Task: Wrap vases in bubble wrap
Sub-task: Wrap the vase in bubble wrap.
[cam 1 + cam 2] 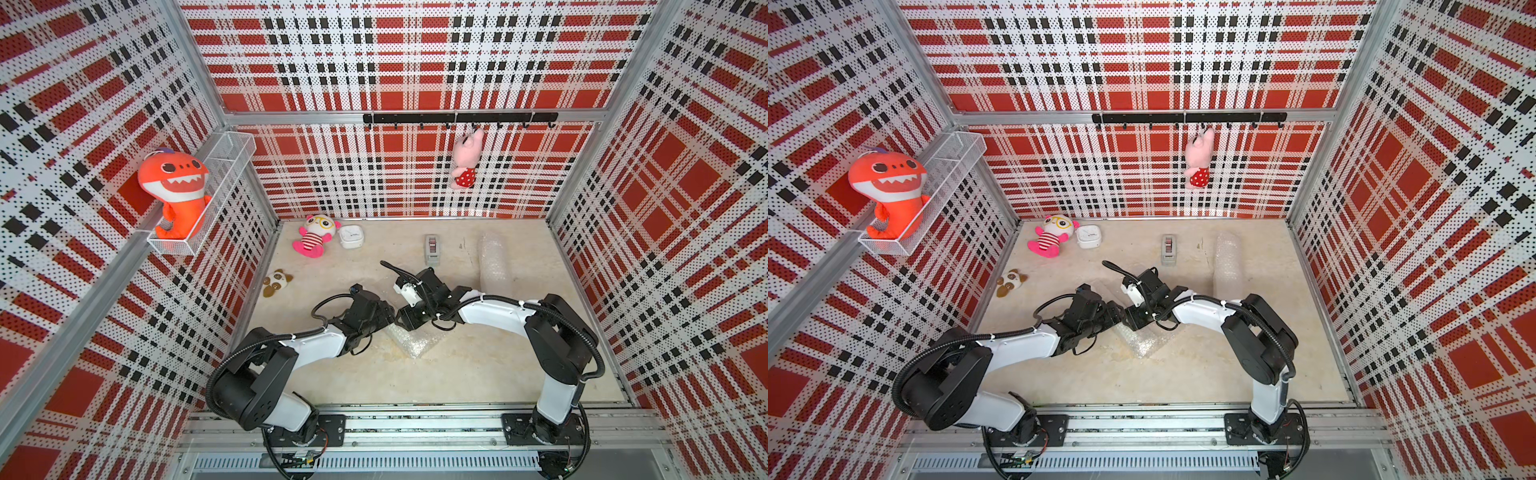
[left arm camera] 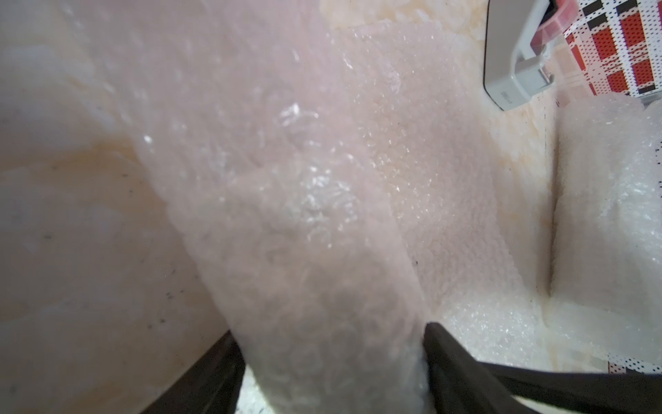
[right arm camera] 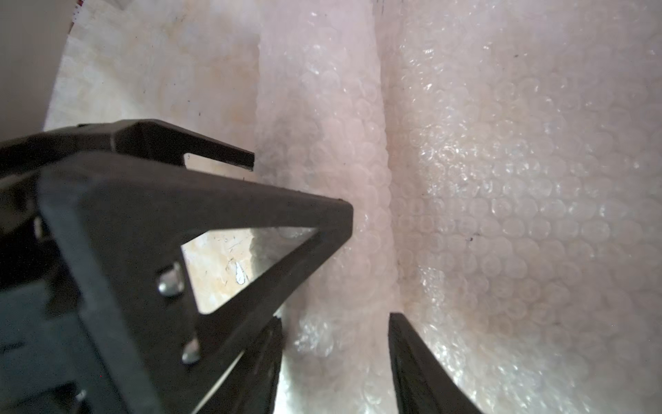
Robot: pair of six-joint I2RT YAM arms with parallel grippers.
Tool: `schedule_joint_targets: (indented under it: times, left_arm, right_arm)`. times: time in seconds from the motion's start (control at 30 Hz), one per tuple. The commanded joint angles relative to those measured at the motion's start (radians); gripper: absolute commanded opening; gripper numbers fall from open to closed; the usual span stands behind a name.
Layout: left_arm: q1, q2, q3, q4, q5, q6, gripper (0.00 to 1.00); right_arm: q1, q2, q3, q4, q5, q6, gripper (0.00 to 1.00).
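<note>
Both grippers meet mid-table over a crumpled bubble wrap [image 1: 411,343] [image 1: 1144,338] sheet. In the left wrist view my left gripper [image 2: 331,329] is open around a thick rolled bundle of bubble wrap [image 2: 304,215], one finger on each side. My right gripper [image 3: 335,317] is closing on a narrower ridge of the same wrap [image 3: 322,143], with the left gripper's fingers [image 3: 322,211] close beside it. A second bubble-wrap roll [image 1: 493,266] [image 2: 609,197] lies at the back right. The vases are hidden; what is inside the wrap cannot be made out.
A grey tape dispenser [image 1: 432,249] [image 2: 516,64] stands just behind the grippers. A pink plush doll [image 1: 313,237], a small white box [image 1: 351,237] and a panda toy [image 1: 276,282] lie at the back left. Patterned walls enclose three sides.
</note>
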Motion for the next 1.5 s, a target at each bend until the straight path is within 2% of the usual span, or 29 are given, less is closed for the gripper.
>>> schedule_joint_targets:
  times: [0.0, 0.07, 0.13, 0.3, 0.6, 0.8, 0.97, 1.07, 1.3, 1.47]
  left_arm:
    - [0.005, -0.01, -0.005, 0.017, 0.013, 0.017, 0.83]
    - [0.009, -0.023, 0.003, 0.014, 0.012, 0.019, 0.88]
    - [0.016, -0.05, 0.006, 0.017, 0.011, 0.018, 0.98]
    - [0.032, -0.114, 0.034, 0.0, 0.003, 0.03, 0.98]
    - [-0.01, -0.119, -0.001, 0.005, 0.001, -0.003, 1.0]
    - [-0.037, -0.023, 0.025, 0.045, 0.025, -0.002, 0.9]
    - [-0.049, 0.051, 0.042, 0.065, 0.048, 0.0, 0.72]
    - [-0.05, 0.072, 0.039, 0.074, 0.049, -0.001, 0.65]
    - [-0.049, 0.095, 0.041, 0.082, 0.054, 0.006, 0.63]
    - [-0.049, 0.115, 0.058, 0.09, 0.06, 0.006, 0.64]
  right_arm:
    - [0.001, 0.033, -0.029, -0.018, -0.004, -0.013, 0.48]
    - [-0.008, 0.033, -0.053, -0.012, 0.016, -0.001, 0.46]
    - [-0.027, 0.025, -0.083, 0.007, 0.009, 0.011, 0.46]
    - [-0.081, 0.015, -0.137, 0.051, -0.003, 0.049, 0.44]
    - [-0.093, 0.014, -0.128, 0.058, 0.091, 0.048, 0.43]
    - [-0.094, 0.008, -0.11, 0.046, 0.126, 0.037, 0.42]
    - [-0.094, -0.021, -0.106, 0.05, 0.139, 0.027, 0.42]
    - [-0.095, -0.054, -0.099, 0.036, 0.139, 0.021, 0.43]
    - [-0.09, -0.192, -0.12, 0.026, 0.09, 0.028, 0.47]
    - [-0.059, -0.139, -0.09, 0.007, 0.063, 0.026, 0.47]
